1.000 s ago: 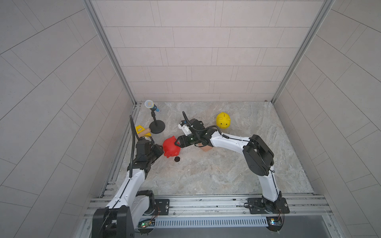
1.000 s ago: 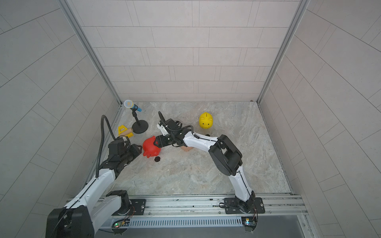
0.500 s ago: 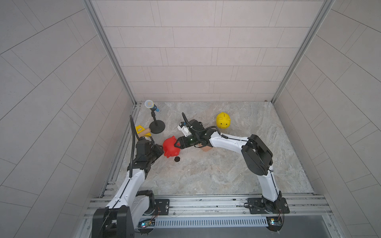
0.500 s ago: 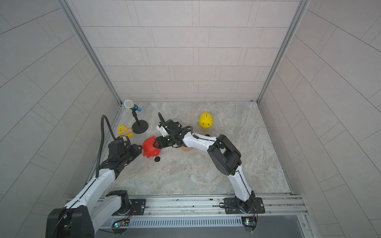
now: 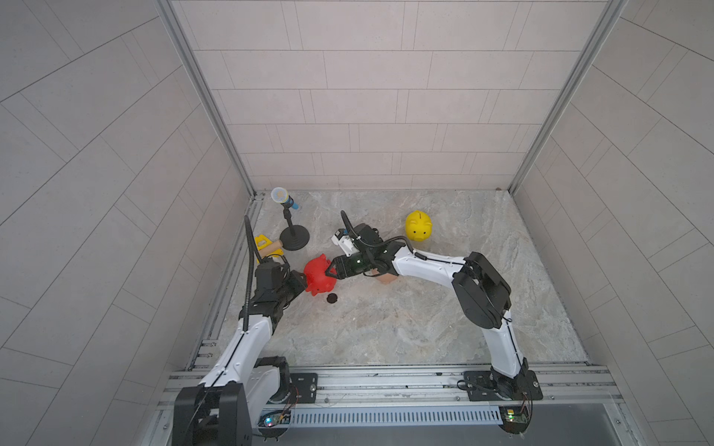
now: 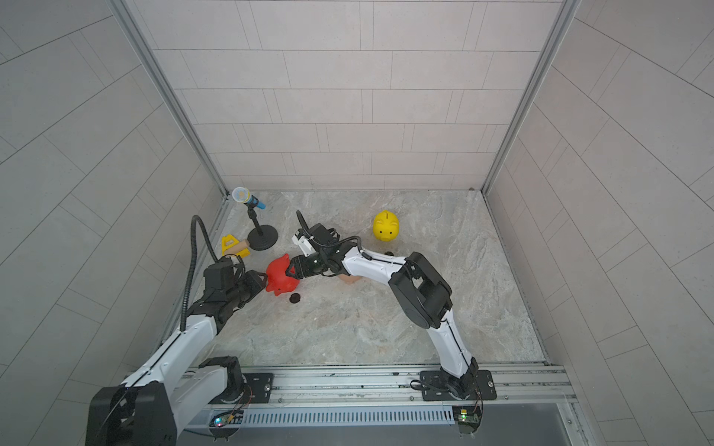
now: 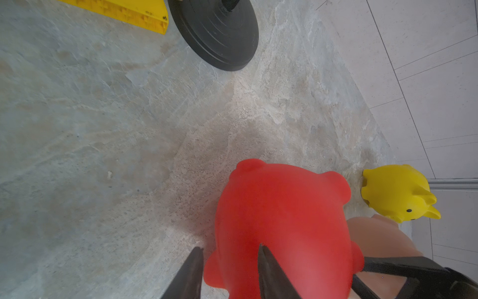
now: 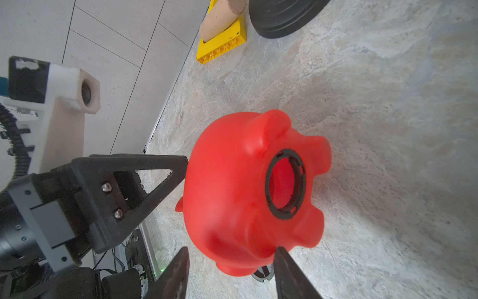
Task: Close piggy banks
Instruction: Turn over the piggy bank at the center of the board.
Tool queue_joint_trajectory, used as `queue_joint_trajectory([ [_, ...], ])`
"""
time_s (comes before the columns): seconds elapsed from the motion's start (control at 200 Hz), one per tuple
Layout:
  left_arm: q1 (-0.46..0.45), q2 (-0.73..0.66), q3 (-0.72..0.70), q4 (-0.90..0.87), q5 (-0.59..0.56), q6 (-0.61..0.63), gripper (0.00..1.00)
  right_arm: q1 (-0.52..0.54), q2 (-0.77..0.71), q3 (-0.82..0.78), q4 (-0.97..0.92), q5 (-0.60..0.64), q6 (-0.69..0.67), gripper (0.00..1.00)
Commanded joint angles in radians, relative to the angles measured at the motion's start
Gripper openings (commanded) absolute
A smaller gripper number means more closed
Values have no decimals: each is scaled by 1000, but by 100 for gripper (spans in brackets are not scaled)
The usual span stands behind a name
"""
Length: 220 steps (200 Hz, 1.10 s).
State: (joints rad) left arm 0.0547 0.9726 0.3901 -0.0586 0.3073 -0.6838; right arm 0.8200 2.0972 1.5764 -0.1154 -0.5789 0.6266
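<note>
Red piggy bank point(image 5: 320, 275), belly hole open, lies left, pinched by the left gripper point(image 7: 229, 248); right gripper point(image 8: 231, 248) spread around its foot.

A toy microphone point(image 5: 284, 199) is carried on a black round-based stand point(image 5: 294, 242). Just beside its base, a yellow triangular toy point(image 5: 262, 241) bearing a wooden peg point(image 5: 272, 246) is laid on the marbled counter point(image 5: 386, 328).

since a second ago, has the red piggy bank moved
No. In a top view the red piggy bank keeps its gaps to the microphone stand base and the loose black plug.
</note>
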Motion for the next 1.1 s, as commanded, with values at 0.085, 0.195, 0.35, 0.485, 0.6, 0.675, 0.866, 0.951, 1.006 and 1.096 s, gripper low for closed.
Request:
queue_joint_trajectory([
  [0.085, 2, 1, -10, 8, 0, 16, 40, 2, 27, 36, -23, 48, -14, 56],
  [0.195, 1, 3, -8, 9, 2, 17, 40, 2, 32, 43, -28, 48, -19, 56],
  [0.35, 2, 5, -7, 9, 1, 19, 40, 3, 43, 63, -38, 40, -24, 56],
  [0.485, 2, 5, -7, 8, 2, 20, 40, 4, 49, 66, -44, 21, -20, 56],
  [0.6, 2, 4, -7, 6, 1, 20, 40, 7, 44, 62, -44, 16, -20, 56],
  [0.675, 2, 3, -7, 6, -1, 20, 40, 10, 40, 60, -48, 14, -20, 56],
  [0.866, 2, 8, -7, 7, 0, 22, 40, 16, 32, 66, -44, -1, -18, 55],
  [0.951, 2, 12, -7, 9, 1, 22, 40, 19, 29, 66, -45, -6, -16, 54],
  [1.006, 2, 14, -5, 9, 2, 23, 40, 22, 25, 66, -46, -8, -17, 54],
  [1.096, 2, 17, -5, 9, 3, 22, 40, 25, 20, 66, -45, -9, -18, 53],
])
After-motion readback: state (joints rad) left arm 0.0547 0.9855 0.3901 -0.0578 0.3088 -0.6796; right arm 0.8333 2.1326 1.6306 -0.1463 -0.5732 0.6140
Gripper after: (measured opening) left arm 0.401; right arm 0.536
